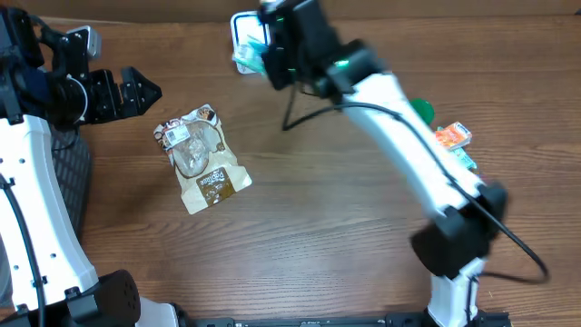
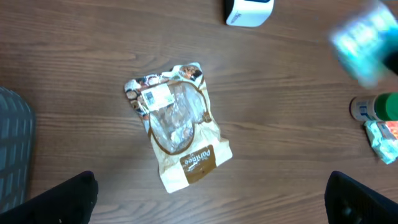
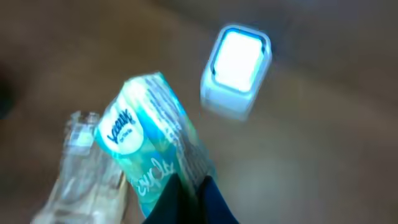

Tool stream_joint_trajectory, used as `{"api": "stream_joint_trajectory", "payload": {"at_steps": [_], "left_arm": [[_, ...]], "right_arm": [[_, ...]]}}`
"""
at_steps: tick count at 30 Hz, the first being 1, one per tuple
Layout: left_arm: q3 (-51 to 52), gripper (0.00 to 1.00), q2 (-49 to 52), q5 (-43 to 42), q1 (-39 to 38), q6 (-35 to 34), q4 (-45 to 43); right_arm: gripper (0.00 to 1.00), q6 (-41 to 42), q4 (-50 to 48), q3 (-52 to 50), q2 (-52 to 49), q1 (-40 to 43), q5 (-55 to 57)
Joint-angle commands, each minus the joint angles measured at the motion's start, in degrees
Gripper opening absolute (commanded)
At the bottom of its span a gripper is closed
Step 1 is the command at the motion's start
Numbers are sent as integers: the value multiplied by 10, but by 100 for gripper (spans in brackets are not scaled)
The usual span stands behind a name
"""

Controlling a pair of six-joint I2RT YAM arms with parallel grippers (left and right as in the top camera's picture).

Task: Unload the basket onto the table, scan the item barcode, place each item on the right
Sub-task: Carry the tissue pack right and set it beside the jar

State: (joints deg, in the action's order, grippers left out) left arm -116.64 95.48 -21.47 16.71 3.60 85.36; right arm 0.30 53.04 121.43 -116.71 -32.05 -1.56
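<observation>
My right gripper (image 3: 199,200) is shut on a teal tissue pack (image 3: 149,143), pinching its lower edge. The pack hangs in the air just left of the white scanner (image 3: 236,62), whose face glows bright. In the overhead view the pack (image 1: 249,57) sits at the tip of the right gripper (image 1: 270,54), right below the scanner (image 1: 243,25) at the table's far edge. No barcode is readable in the blur. My left gripper (image 2: 211,200) is open and empty above a brown snack bag (image 2: 177,124).
The snack bag (image 1: 201,159) lies flat at the table's left centre. A green bottle (image 1: 420,109) and an orange packet (image 1: 452,136) lie at the right, behind the right arm. A grey mesh basket (image 1: 73,173) stands at the left edge.
</observation>
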Motion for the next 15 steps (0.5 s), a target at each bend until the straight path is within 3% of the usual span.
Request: {"api": "stream_joint_trajectory", "payload": {"at_steps": [1, 6, 10, 15], "left_arm": [[-7, 100, -6, -6, 0, 11, -1], [-7, 100, -6, -6, 0, 11, -1], [-7, 100, -6, -6, 0, 11, -1], [-7, 100, -6, -6, 0, 11, -1]], "right_arm": [[4, 74, 140, 0, 12, 35, -21], [4, 116, 260, -63, 9, 86, 44], [4, 211, 260, -169, 9, 151, 132], [4, 240, 228, -251, 9, 210, 136]]}}
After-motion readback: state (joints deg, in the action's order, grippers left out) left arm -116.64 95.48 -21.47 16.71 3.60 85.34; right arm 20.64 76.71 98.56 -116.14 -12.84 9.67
